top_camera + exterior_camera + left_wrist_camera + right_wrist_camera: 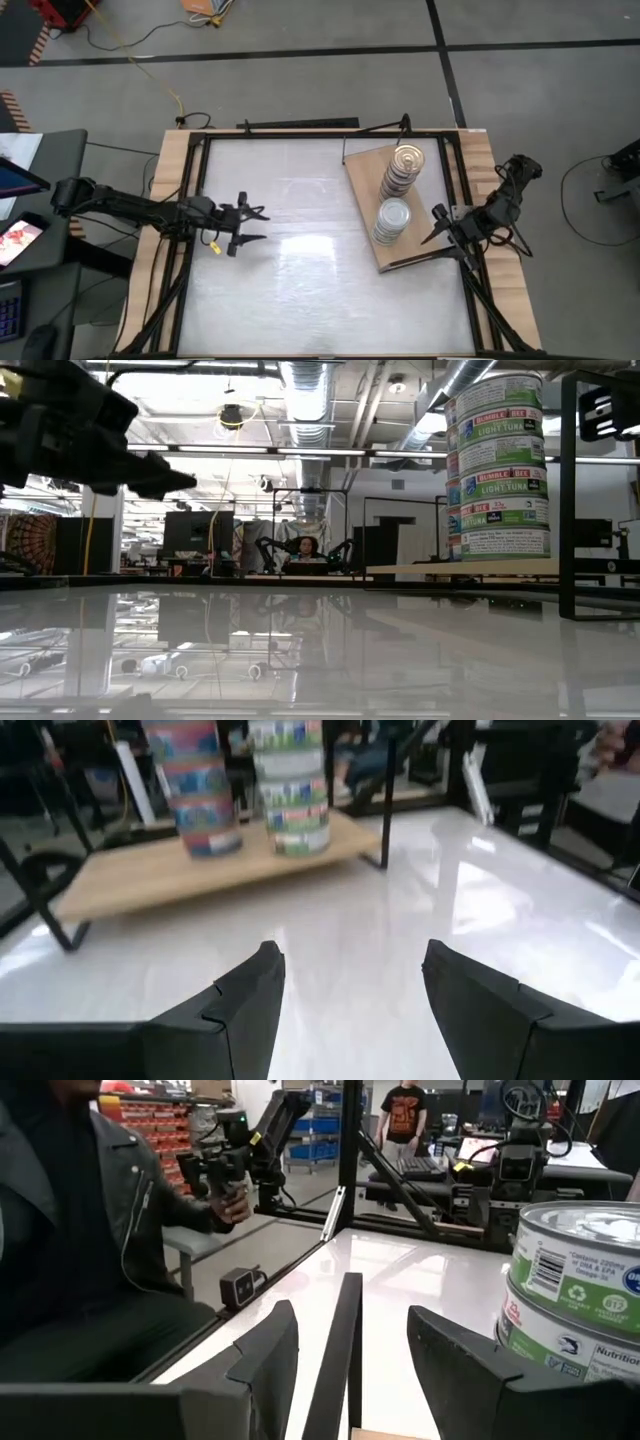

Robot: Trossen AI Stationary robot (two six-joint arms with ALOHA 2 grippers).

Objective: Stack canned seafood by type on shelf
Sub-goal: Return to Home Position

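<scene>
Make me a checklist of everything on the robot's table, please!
Surface: glossy white tabletop.
Job's things: light-brown wooden board holds two stacks of round metal tins: taller gold-lidded stack, shorter silver-lidded stack.
Clutter: nothing seen.
Hands: left hand open above the tabletop; right hand open near the shorter stack.
Cables: yellow cable on the grey floor.
Surroundings: person in dark jacket beyond the table.

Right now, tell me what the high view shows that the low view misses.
Only high: the top of the shelf, a gold lid and a silver lid on the stacks, and the right gripper plainly beside the shelf. Only low: the green tuna labels, the room behind. Both: the open left gripper, away from the stacked tins.
</scene>
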